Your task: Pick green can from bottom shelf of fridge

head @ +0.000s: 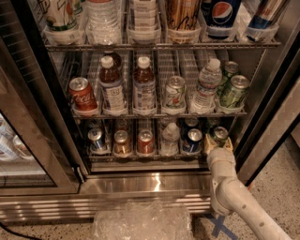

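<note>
End effector (218,144) at one green can (219,133) — bottom shelf (154,158).

**A:** Lower right of the frame: the green can (219,135), dark green with a silver top, and the gripper (218,146) right at it, showing tan-yellow against a cream-white arm (234,197).

**B:** To its left, a dark-blue can (192,139), then a red one (146,140) and a coppery-orange one (123,142).

**A:** Mid-left, a bright red can (83,95) with white script. Mid-right, a pale green can (233,91) mottled with white.

**B:** At the top, a Pepsi can (220,14) in deep blue with its red, white and blue roundel.

**A:** The fridge (154,185) gleams silver-grey along its base. At the far right, the floor (281,187) is beige, speckled dark.

**B:** And a blue tape cross (219,226) at bottom right.
</note>
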